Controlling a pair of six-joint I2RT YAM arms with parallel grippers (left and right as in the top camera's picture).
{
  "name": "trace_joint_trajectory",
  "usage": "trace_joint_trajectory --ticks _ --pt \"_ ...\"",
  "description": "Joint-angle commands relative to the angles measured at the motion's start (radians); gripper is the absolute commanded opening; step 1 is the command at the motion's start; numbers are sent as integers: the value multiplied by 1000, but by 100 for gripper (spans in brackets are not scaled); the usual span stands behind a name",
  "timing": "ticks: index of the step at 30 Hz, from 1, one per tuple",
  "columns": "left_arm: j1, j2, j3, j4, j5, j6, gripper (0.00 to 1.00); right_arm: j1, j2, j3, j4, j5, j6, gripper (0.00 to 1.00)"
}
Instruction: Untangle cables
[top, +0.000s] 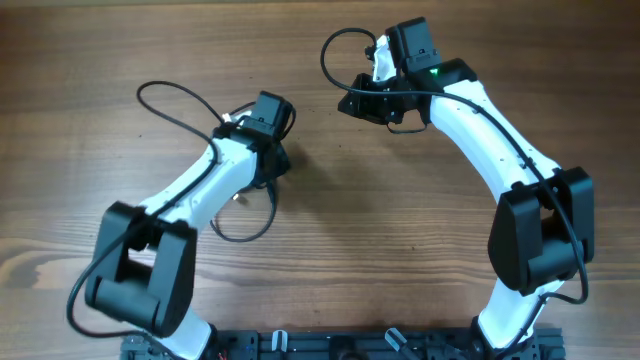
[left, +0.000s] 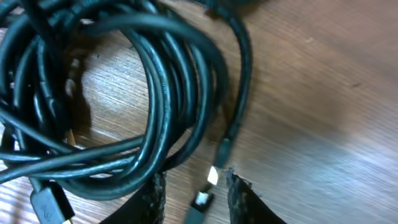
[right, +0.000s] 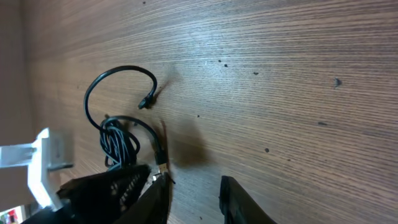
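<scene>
My overhead camera looks straight down on the whole table (top: 330, 200) from far. My left wrist camera is very close above the cables (left: 158, 93); my right wrist camera sees them slanted, from farther.

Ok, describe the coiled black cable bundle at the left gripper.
The coiled bundle of thin black cables lies on the wooden table in overlapping glossy loops. One end with a small metal-tipped plug trails between the parted fingers of the left gripper; contact is unclear. A second black plug lies at the coil's edge.
</scene>
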Motion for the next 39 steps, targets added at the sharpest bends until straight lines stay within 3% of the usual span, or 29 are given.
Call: trace_joint_trajectory --ticks 1,5,7,10,12,17,21,32,35,37,39 --pt "-2 14 3 -8 -80 37 40 2 14 -5 -1 -19 -27 31" --pt "-19 -18 74 -114 -82 31 39 2 14 -5 -2 -16 -28 32" --pt "-55 -48 142 -199 -148 33 44 2 14 -5 -2 -16 -27 33" --pt "-78 -63 151 -194 -236 80 60 2 14 -5 -6 -16 -28 33" --pt "-59 -37 137 -163 -267 132 60 2 14 -5 -14 -15 -29 33" --pt "11 49 97 -102 -262 199 50 2 14 -5 -37 7 -48 33" --pt "14 71 97 -56 -126 335 42 2 14 -5 -39 7 -51 34" --pt "19 79 -10 26 -126 338 41 2 14 -5 -47 7 -55 34" --pt "19 79 -21 51 -126 337 29 2 14 -5 -47 7 -54 34" --pt "19 79 -21 74 -124 335 13 2 14 -5 -47 7 -55 34" --pt "17 79 -21 68 -117 257 4 2 14 -5 -47 7 -55 34"
